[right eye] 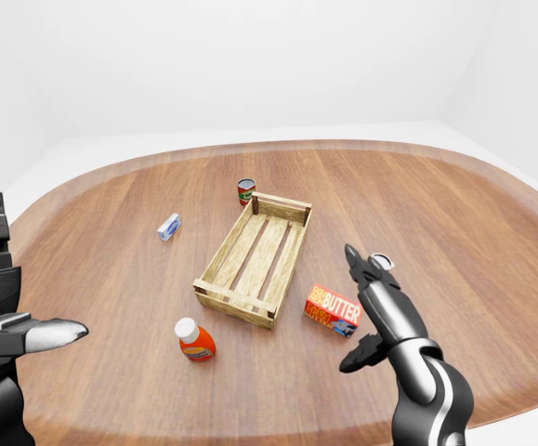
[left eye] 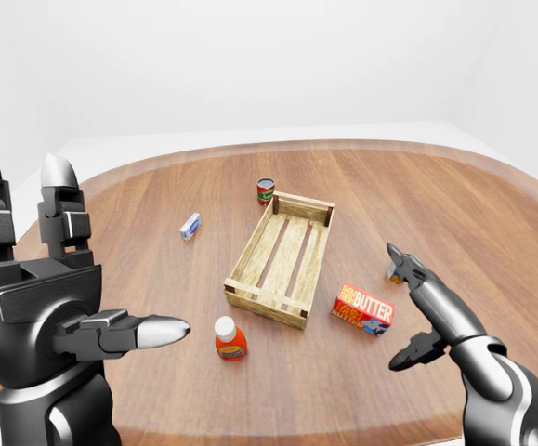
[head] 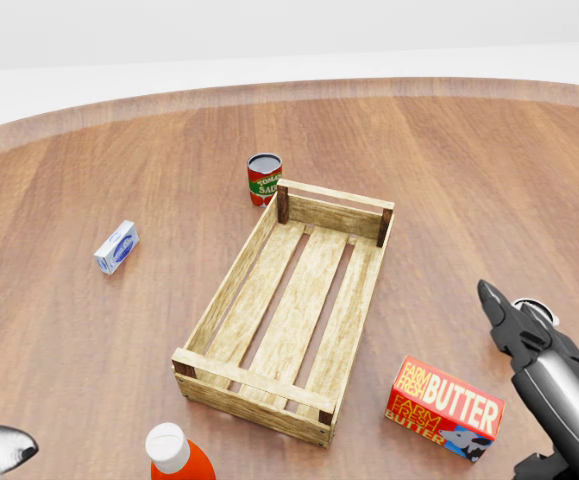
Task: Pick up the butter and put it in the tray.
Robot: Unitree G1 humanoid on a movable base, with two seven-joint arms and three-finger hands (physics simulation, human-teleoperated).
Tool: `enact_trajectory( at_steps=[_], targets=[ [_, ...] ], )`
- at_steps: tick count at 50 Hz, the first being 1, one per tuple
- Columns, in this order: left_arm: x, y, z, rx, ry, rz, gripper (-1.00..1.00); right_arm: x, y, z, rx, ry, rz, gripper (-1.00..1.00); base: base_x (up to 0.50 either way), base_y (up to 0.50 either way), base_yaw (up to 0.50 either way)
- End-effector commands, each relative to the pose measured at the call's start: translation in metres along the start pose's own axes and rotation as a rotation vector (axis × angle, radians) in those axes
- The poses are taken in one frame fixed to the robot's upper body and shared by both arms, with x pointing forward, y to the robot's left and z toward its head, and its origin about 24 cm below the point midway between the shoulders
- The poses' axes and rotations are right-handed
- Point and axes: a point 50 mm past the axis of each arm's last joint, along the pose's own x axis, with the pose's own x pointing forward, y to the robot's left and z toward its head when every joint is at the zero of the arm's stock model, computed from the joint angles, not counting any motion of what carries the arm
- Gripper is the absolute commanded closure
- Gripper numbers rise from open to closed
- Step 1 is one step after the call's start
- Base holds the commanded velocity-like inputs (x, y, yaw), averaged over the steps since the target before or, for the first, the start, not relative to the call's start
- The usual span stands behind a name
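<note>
The red rectangular butter box [head: 445,409] lies just right of the slatted wooden tray [head: 291,303]. The grey right hand [left eye: 424,316] hovers near it, fingers spread; the left hand [left eye: 55,288] is raised, also spread.

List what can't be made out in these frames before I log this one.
- Blue can: head view, mostly hidden behind the right hand; label unreadable.
- Orange bottle: head view, cut off by the bottom edge; label too small in the eye views.
- Small blue-and-white box: print too small in every view.
- Left hand: head view shows only one fingertip at the bottom left corner.
- Butter: the face resting on the table is hidden.
</note>
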Motion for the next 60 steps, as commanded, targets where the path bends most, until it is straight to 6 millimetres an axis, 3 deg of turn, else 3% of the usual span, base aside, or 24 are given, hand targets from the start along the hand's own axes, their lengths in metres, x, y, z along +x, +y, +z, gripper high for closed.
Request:
enact_trajectory(
  at_steps=[1, 11, 36, 60],
  targets=[
    [0.000, 0.000, -0.001, 0.000, 0.002, 0.000, -1.00, 0.007, -0.005, -0.003, -0.032, 0.012, -0.003, -1.00, 0.00, 0.00, 0.00],
    [0.000, 0.000, -0.001, 0.000, 0.002, 0.000, -1.00, 0.007, -0.005, -0.002, -0.032, 0.009, -0.001, -1.00, 0.00, 0.00, 0.00],
    [0.001, 0.002, 0.003, -0.011, -0.016, 0.006, -1.00, 0.041, -0.013, -0.017, -0.094, 0.053, 0.060, -1.00, 0.00, 0.00, 0.00],
    [0.002, 0.002, 0.001, -0.012, -0.011, 0.007, -1.00, 0.085, 0.005, -0.041, 0.014, 0.095, 0.171, -1.00, 0.00, 0.00, 0.00]
  ],
)
